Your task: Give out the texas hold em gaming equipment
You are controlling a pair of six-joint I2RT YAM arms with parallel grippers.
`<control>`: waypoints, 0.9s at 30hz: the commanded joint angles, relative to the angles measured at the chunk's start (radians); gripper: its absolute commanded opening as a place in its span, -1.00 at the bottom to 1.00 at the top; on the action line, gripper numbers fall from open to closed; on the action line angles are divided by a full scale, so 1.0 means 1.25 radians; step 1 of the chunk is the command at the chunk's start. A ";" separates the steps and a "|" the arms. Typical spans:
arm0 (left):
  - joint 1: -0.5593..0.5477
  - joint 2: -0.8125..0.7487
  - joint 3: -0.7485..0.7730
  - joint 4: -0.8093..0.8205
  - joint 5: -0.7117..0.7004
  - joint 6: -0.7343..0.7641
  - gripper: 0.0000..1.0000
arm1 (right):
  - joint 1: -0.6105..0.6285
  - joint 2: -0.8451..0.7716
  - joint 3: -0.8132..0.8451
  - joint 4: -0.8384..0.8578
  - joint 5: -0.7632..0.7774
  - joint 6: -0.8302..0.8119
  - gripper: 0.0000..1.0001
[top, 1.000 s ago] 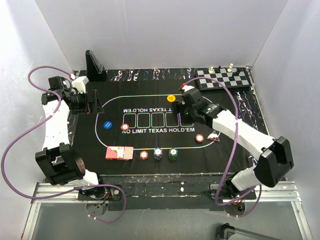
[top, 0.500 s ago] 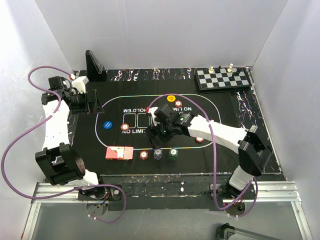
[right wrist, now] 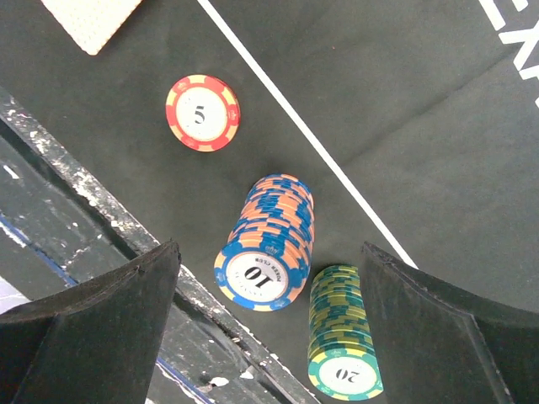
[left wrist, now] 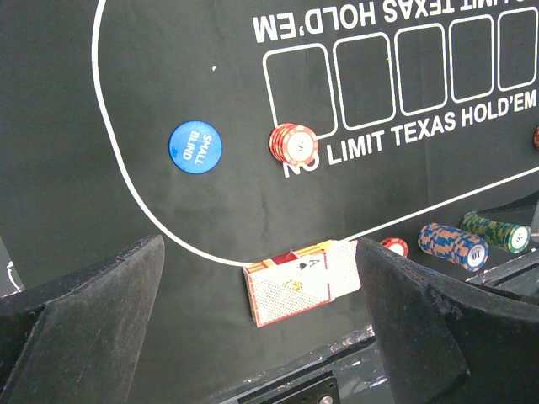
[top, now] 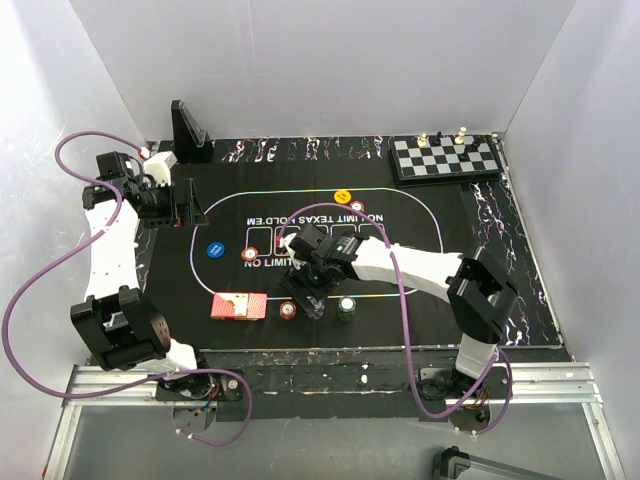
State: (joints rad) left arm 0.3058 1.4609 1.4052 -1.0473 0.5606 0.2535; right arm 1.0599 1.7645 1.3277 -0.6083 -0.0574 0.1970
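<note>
The black mat (left wrist: 210,210) reads "NO LIMIT TEXAS HOLD'EM" twice. The blue disc (left wrist: 194,146) at left says "SMALL BLIND". Along the near edge, the red chip (right wrist: 202,113) shows "5", the blue stack (right wrist: 263,252) "10" and the green stack (right wrist: 344,337) "20".

- The blue-and-orange stack of poker chips (right wrist: 265,244) stands between the wide-spread fingers (right wrist: 93,328) of the right gripper (right wrist: 269,324).
- A green-and-yellow chip stack (right wrist: 341,341) stands just beside it, narrowing the gap on that side.
- A single red chip (right wrist: 202,113) lies flat and apart on the other side.
- The right arm (top: 420,268) spans the near-right part of the black felt mat (top: 440,225), barring that approach.
- The open left gripper (top: 183,207) hangs at the mat's left edge. A round blue disc (left wrist: 194,146), a red chip stack (left wrist: 293,143) and a red-backed card deck (left wrist: 299,282) lie well apart before it.
- A black upright stand (top: 188,128) and a black-and-white chessboard (top: 445,157) occupy the far corners.
</note>
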 commanded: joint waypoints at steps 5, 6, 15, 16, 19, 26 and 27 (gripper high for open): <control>0.003 -0.026 0.031 0.000 0.007 0.001 0.96 | 0.009 0.024 0.002 0.009 0.029 -0.012 0.87; 0.005 -0.027 0.031 0.000 0.007 0.001 0.96 | 0.009 0.027 -0.002 0.012 0.028 -0.009 0.87; 0.003 -0.029 0.028 0.001 0.008 0.001 0.96 | 0.009 0.040 -0.031 0.046 0.014 -0.003 0.68; 0.003 -0.030 0.029 0.001 0.007 0.002 0.96 | 0.009 0.041 -0.033 0.047 0.014 -0.004 0.66; 0.005 -0.032 0.028 0.001 0.007 0.002 0.96 | 0.009 0.043 -0.034 0.048 0.013 -0.001 0.58; 0.005 -0.036 0.026 0.002 0.003 0.003 0.96 | 0.009 0.030 -0.041 0.057 0.015 0.003 0.17; 0.003 -0.037 0.023 0.003 0.004 0.002 0.96 | 0.009 0.025 -0.042 0.057 0.018 0.004 0.10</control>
State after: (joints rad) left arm 0.3058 1.4609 1.4090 -1.0470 0.5606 0.2535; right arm 1.0672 1.8233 1.2797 -0.5644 -0.0338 0.2043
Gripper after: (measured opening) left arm 0.981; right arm 0.603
